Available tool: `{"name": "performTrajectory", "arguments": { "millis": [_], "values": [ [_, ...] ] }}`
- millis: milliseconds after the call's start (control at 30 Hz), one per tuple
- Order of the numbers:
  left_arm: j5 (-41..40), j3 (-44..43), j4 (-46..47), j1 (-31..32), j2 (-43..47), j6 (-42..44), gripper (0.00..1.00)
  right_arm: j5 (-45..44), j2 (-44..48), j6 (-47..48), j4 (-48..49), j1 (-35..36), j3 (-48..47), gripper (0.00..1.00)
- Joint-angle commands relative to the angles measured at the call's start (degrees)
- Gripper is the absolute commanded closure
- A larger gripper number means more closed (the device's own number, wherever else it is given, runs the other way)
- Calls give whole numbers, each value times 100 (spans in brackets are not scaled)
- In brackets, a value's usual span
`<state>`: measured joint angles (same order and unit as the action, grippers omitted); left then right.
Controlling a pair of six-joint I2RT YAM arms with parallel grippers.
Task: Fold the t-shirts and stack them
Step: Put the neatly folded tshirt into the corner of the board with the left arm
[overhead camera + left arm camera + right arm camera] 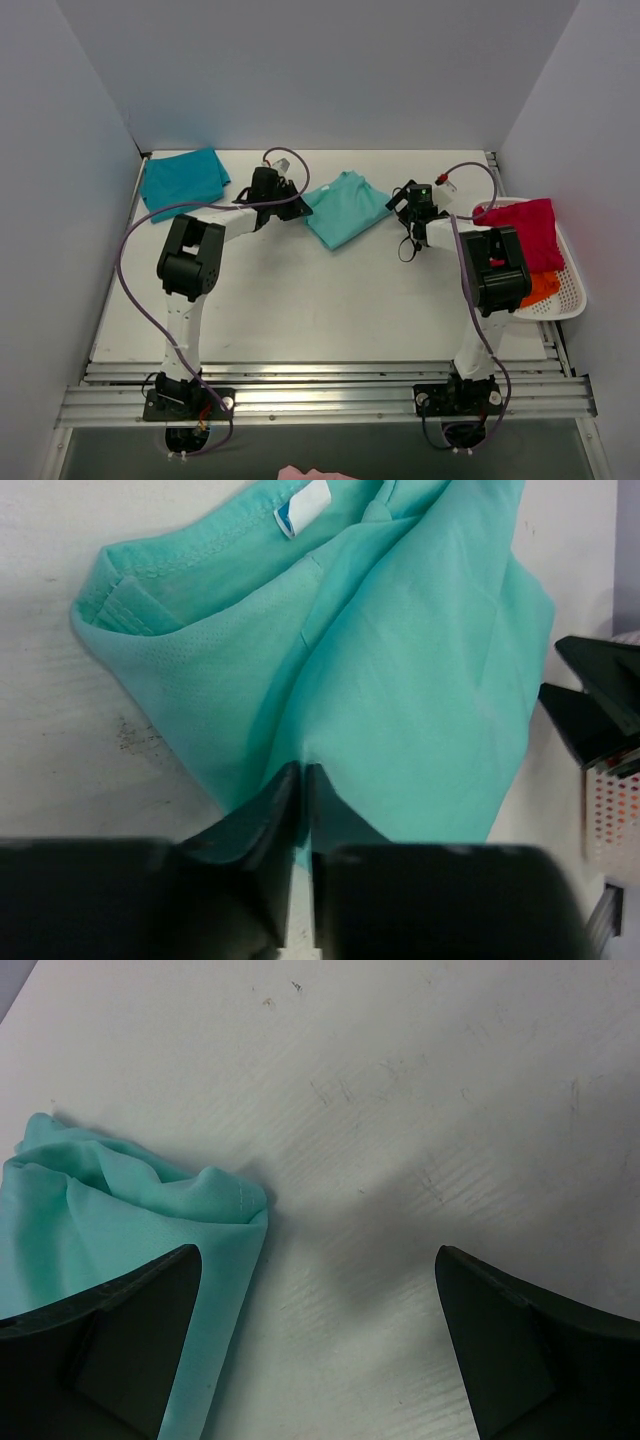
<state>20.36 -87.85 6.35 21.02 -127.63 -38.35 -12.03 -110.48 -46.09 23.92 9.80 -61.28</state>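
Basket (572, 292), right of mint shirt (345, 208): red cloth (525, 232), orange cloth (541, 288) contained. White table (330, 300), grey walls (300, 70); teal shirt (183, 180) laid far left. Mint shirt pinched by left gripper (302, 770); right gripper (315, 1260) spread wide.

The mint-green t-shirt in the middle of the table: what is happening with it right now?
The left gripper is closed on the left edge of the mint-green t-shirt, which lies crumpled, not yet folded. The right gripper hangs open at its right edge, holding nothing. A teal-blue t-shirt lies at the far left corner; nothing is stacked yet.
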Motion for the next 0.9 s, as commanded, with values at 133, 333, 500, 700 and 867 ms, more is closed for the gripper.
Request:
{"name": "performTrajectory", "arguments": {
  "millis": [133, 333, 500, 700, 867],
  "values": [
    [108, -399, -55, 17, -218, 143, 98, 43, -70, -50, 139, -128, -16, 1],
    [161, -609, -116, 17, -183, 161, 98, 69, -123, -67, 174, -172, -16, 1],
    [231, -996, -380, 17, -139, 179, 98, 78, -185, -58, 200, -198, -33, 1],
    [232, -1620, -826, -10, -25, 257, 98, 122, -237, -50, 236, -242, -34, 2],
    [249, -2366, -1180, -141, -279, 310, 98, 157, -255, -58, 279, -277, -7, 2]
  ]
}}
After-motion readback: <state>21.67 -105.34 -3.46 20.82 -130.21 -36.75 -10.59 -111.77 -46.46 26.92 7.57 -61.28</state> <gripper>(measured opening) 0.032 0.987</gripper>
